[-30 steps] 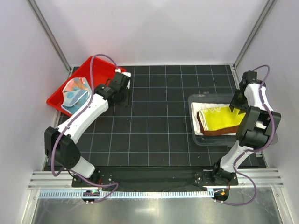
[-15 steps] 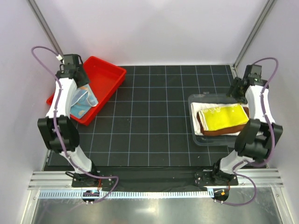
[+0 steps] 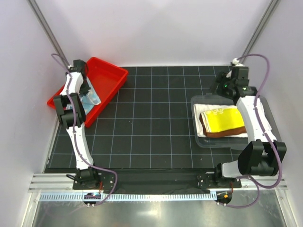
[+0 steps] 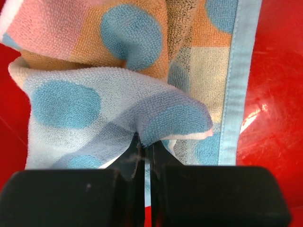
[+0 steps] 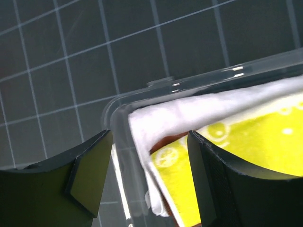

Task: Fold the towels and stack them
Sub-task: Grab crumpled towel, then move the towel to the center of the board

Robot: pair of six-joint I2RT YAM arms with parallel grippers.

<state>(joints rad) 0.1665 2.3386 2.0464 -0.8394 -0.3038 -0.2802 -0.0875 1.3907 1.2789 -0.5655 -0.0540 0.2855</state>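
Left gripper (image 4: 144, 152) is down in the red tray (image 4: 274, 118), jaws pinched shut on a fold of the light-blue spotted towel (image 4: 94, 94). Right gripper (image 5: 150, 165) hangs over a corner of the clear bin (image 5: 116, 116) on the bench (image 5: 71, 56), jaws wide, holding nothing. The bin's got the white towel (image 5: 189, 106) at the bottom, then the brown towel (image 3: 222, 134), with the yellow-green printed towel (image 5: 265, 142) on top.

Four towels (image 3: 225, 118), one red tray (image 3: 110, 79), one clear bin (image 3: 204, 142), two arms (image 3: 75, 124).
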